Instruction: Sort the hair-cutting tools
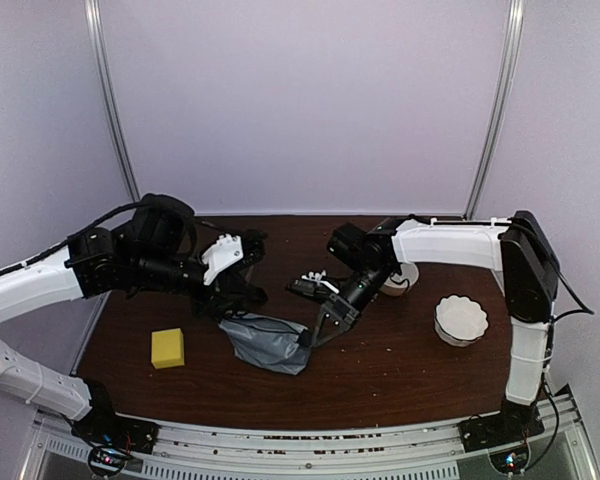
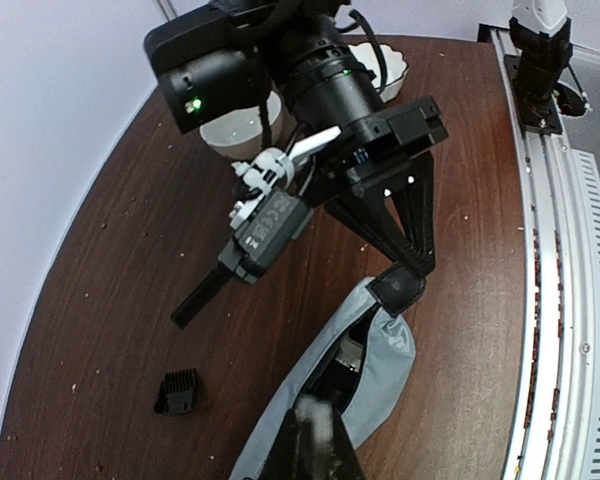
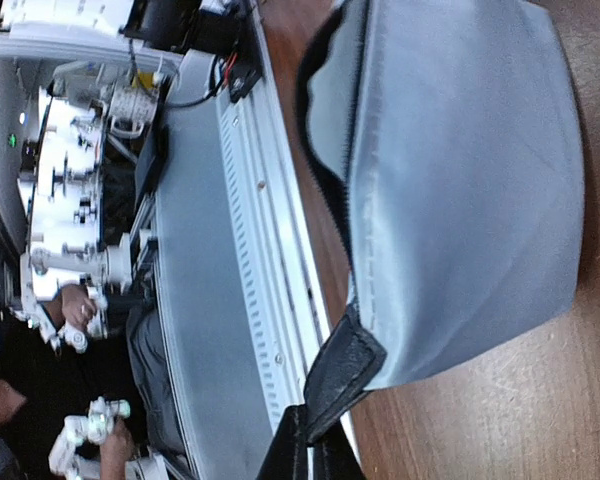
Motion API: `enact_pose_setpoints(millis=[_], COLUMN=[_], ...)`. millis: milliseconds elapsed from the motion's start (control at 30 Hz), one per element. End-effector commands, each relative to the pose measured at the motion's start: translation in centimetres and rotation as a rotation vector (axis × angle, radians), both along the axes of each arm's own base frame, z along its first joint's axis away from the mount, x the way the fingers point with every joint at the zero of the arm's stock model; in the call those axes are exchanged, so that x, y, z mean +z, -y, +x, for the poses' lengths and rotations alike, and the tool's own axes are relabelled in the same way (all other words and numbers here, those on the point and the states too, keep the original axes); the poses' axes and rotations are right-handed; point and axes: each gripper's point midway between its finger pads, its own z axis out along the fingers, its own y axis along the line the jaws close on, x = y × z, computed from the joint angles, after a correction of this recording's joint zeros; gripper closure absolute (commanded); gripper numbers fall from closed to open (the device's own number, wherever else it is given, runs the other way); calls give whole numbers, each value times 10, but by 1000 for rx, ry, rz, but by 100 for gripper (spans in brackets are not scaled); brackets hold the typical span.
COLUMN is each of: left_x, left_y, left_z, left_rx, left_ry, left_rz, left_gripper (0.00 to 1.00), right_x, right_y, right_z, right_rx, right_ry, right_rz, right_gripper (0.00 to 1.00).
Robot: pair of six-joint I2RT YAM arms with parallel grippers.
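Clipper: I cannot see the clipper on the desk (image 1: 400, 380).
Little black piece: A tiny black clip-on piece (image 2: 180, 392) sits on the desk near the bag, not touching it.
Other tools: I cannot see the scissors or the comb. Something pale shows inside the bag, but I cannot tell what it is.
Bag: The grey bag (image 1: 265, 345) lies on the desk, with its zip open.
Right pincer: The right pincer (image 3: 306, 450) is closed tight on the black tab (image 3: 342, 372) at the bag's end, at the bag's 3 o'clock side.
Left pincer: The left pincer (image 1: 232, 292) is at the bag's 11 o'clock side, by the open mouth. It is dark and blurry up close, so I cannot tell if it is open or closed.
Step, I think: The arms look to be holding the bag open so tools can come out or go in.
Farther out: One white bowl (image 1: 460, 320) sits at 3 o'clock and another bowl (image 1: 405, 280) at 2 o'clock. A yellow sponge (image 1: 168, 348) sits at 8 o'clock.
What could go wrong: The tab is small, so a hard pull could make it slip out. Then the bag would flop shut.
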Motion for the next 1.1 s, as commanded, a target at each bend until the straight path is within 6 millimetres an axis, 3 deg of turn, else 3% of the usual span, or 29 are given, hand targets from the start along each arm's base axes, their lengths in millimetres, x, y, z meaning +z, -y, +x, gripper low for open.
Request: enact_pose_setpoints(millis=[0, 100, 433, 733, 1067], left_x=[27, 17, 13, -5, -33], left_y=[31, 43, 71, 82, 85], left_z=[-4, -3, -7, -18, -2], left_rx=[-147, -184, -314, -393, -364], left_ry=[54, 27, -8, -113, -114], left_rz=[-80, -51, -62, -50, 64], left_gripper=[100, 100, 100, 100, 100], right_x=[20, 18, 3, 4, 7], right_y=[30, 36, 45, 48, 46], right_z=[-34, -35, -17, -15, -10], right_rx=[211, 243, 235, 242, 237], right_ry=[-78, -143, -204, -179, -166], right_rz=[26, 15, -24, -33, -30], right_gripper=[100, 100, 100, 100, 100])
